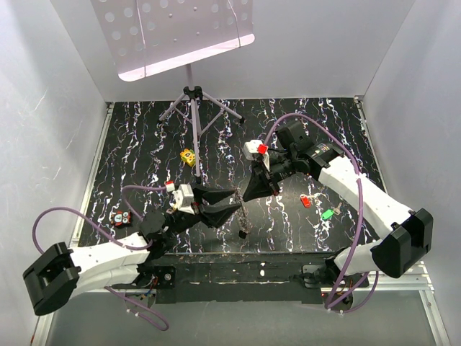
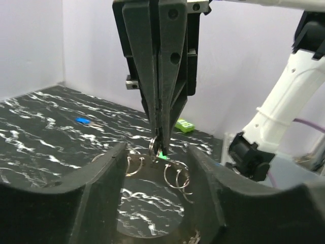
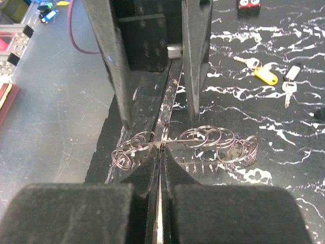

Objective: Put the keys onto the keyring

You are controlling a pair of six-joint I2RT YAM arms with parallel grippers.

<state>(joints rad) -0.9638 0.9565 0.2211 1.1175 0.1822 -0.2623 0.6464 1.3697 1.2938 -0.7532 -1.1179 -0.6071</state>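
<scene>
Polished metal rings (image 3: pixel 208 138) gleam above the glossy, white-veined black table (image 3: pixel 284 137) — smooth yellow plastic tag (image 3: pixel 265 76), silvery metal keys (image 3: pixel 290 76), matt black fingers (image 3: pixel 111 66).

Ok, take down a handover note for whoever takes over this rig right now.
Right claw: shut on the chain of silver metal keyrings, holding it up.
Left claw: open, straddling the chain, not gripping.
Keys: the red-headed key and green-headed key lie loose on the black marbled table.
Done: the rings are in hand.
Left: thread every key; none is visibly on yet.
</scene>
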